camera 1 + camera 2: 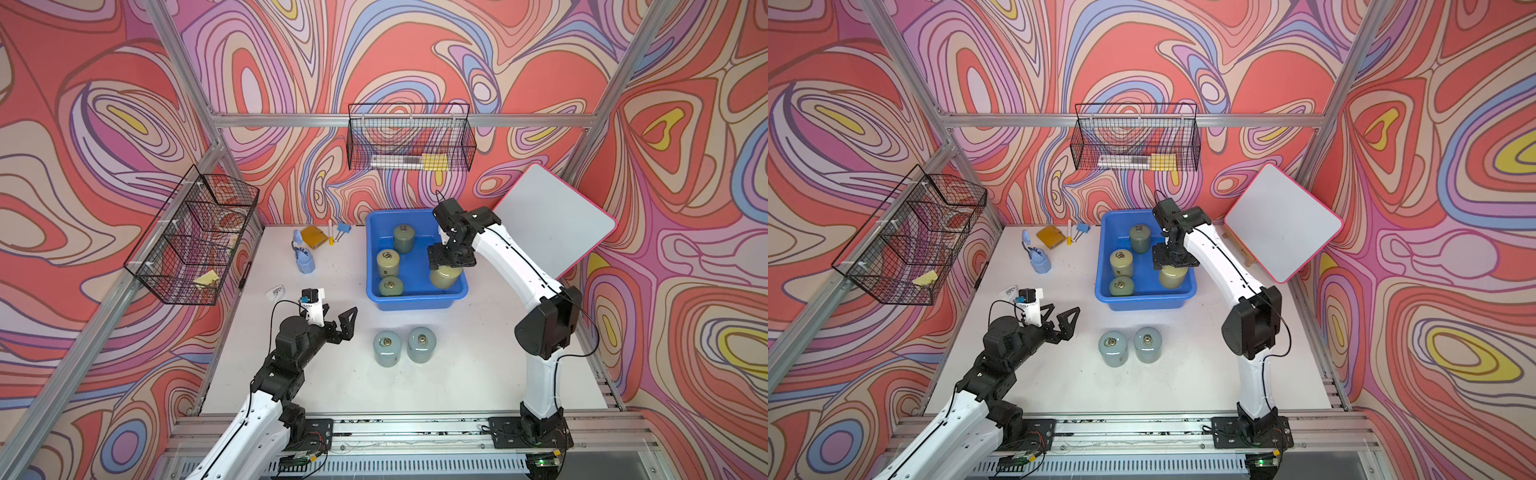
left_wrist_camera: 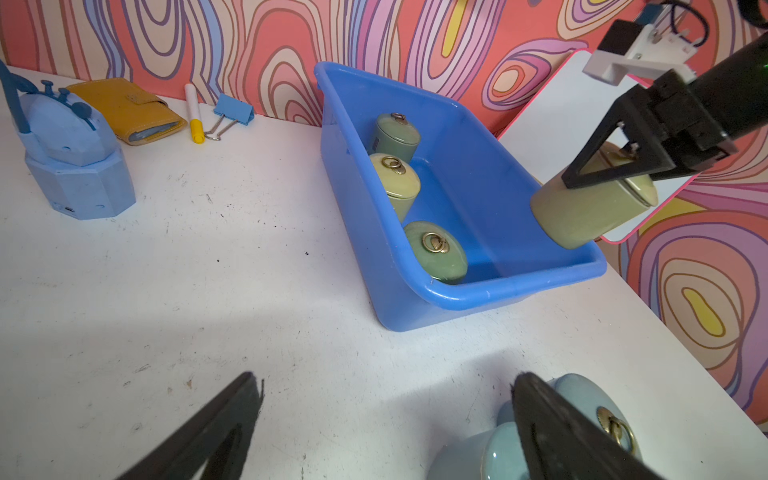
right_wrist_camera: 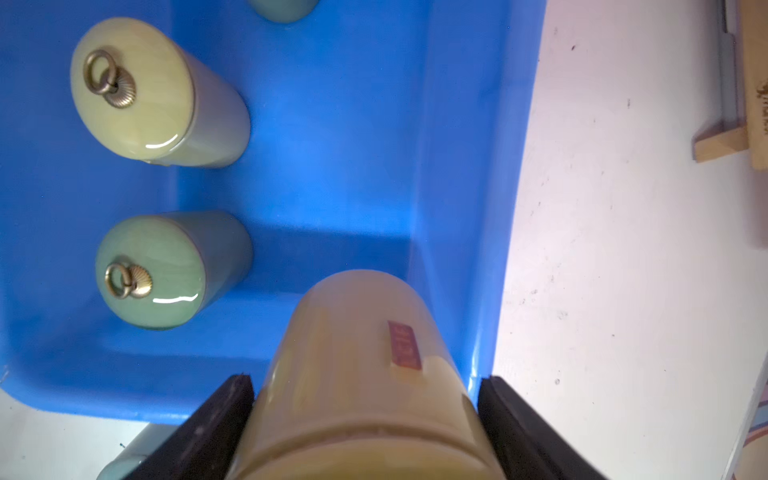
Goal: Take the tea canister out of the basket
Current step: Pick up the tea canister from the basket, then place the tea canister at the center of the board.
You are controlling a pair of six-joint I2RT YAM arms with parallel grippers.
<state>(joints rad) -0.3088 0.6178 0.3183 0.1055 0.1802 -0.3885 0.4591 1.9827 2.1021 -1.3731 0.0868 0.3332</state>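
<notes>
- I see the tea canister (image 1: 446,277) as a glossy yellow-green cylinder with a small red label (image 3: 402,345) on its side.
- My right gripper (image 3: 365,384) clamps it near the lid end, one black finger on each side.
- It hangs tilted over the lower right corner of the basket (image 1: 411,302), right of centre in both top views.
- My left gripper (image 2: 384,378) gapes wide, empty.

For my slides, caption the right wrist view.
Right gripper clamps a yellow-green tea canister over the blue basket.
</notes>
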